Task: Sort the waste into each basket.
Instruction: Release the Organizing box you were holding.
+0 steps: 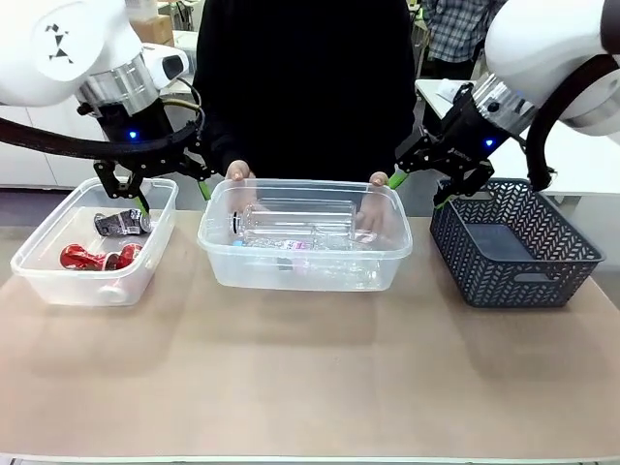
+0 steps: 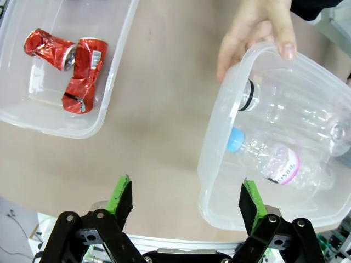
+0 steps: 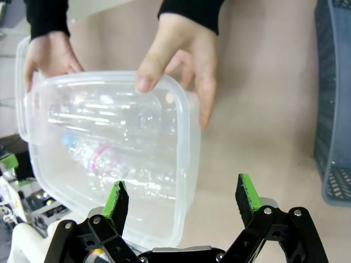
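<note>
In the middle of the tan, matte worktop (image 1: 310, 378) stands a clear, see-through plastic rectangular tub (image 1: 305, 274) with rounded corners and a rolled rim. In it lie clear, ribbed plastic bottles: a large one with a dark neck ring (image 2: 285, 112) and a thinner, crinkled one with a blue cap and a pale label edged in pink (image 2: 274, 164). The person's two hands (image 3: 184, 66) grip its far rim, thumbs hooked over the edge, black sleeves (image 3: 192, 8) behind them.

At nine o'clock from it, apart on the worktop, sits a second clear tub of the same shape (image 1: 87, 281). It holds crushed drink cans, their metal creased and dented: two red ones (image 2: 82, 74) touching at the near side and a dark silver one (image 1: 123, 223) toward the far wall.

At three o'clock from the middle tub stands a dark grey lattice-walled plastic basket (image 1: 542, 281), rectangular, its smooth floor bare.

The left gripper (image 1: 171, 189), black with green pads, hangs above the gap between the can tub and the bottle tub; its fingers (image 2: 122, 193) are spread wide and grasp nothing. The right gripper (image 1: 418, 189) hangs at the middle tub's two o'clock corner, near the basket's rim, its fingers (image 3: 245, 192) likewise spread and bare.
</note>
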### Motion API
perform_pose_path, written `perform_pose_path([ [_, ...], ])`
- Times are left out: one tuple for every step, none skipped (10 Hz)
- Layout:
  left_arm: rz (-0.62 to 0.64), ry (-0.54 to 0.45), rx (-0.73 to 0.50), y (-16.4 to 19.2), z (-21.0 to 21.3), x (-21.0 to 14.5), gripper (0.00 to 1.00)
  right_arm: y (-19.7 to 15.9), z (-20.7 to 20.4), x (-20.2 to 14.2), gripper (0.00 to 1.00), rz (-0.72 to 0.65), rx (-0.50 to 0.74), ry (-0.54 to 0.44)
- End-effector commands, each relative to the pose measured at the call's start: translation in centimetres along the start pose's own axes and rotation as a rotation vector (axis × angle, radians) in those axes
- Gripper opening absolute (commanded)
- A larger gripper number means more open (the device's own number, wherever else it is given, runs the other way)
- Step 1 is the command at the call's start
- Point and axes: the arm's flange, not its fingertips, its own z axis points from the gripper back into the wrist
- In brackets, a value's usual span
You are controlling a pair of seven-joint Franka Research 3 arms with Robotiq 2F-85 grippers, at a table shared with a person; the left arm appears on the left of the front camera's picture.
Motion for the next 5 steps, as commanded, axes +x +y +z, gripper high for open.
perform_pose_path([
  [0.0,0.0,0.0,0.0,0.0,0.0,1.0,0.0,0.0,0.0,1.0,0.0,0.0,0.0],
  [-0.075,0.046,-0.045,1.8,3.1,-1.5,1.0,-2.9,4.9,-2.6,1.0,0.018,0.15,0.02],
  [-0.119,0.041,-0.117,3.8,5.5,-3.2,1.0,-5.7,9.2,-5.1,1.0,0.013,0.324,0.028],
  [-0.137,0.064,-0.193,5.9,7.4,-4.7,1.0,-8.2,12.6,-7.5,1.0,0.006,0.464,0.044],
  [-0.2,0.104,-0.31,7.9,8.5,-5.9,1.0,-10.2,14.8,-9.5,1.0,-0.02,0.557,0.041],
])
